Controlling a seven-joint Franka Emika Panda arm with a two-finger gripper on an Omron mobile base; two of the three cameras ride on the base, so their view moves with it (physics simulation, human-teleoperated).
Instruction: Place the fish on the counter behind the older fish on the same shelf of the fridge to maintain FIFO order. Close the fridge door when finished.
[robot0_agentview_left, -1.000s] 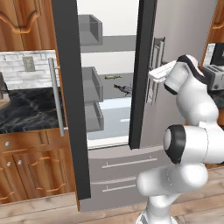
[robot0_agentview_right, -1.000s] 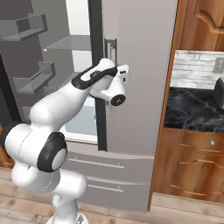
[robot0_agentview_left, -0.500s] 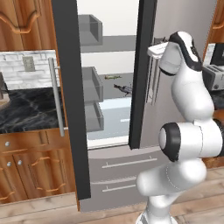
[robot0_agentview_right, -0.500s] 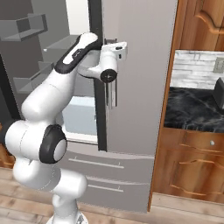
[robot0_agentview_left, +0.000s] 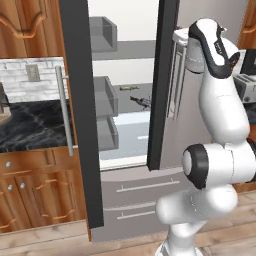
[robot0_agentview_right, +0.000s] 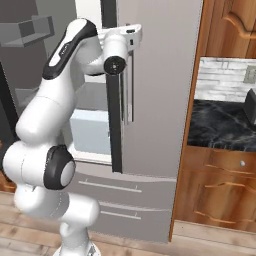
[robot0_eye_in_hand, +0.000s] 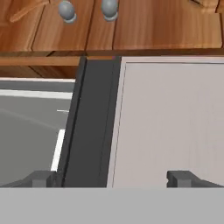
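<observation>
Two fish (robot0_agentview_left: 128, 88) lie on the grey fridge shelf (robot0_agentview_left: 134, 111), one behind the other (robot0_agentview_left: 141, 102), so the placing looks done. My hand (robot0_eye_in_hand: 111, 177) is spread wide and empty, up against the outer face of the right fridge door (robot0_agentview_left: 195, 120) near its dark edge (robot0_eye_in_hand: 89, 122). Only the left door stands open; closing is what's left.

Toaster (robot0_agentview_left: 246, 88), perhaps; wall outlet (robot0_agentview_left: 33, 73)
</observation>
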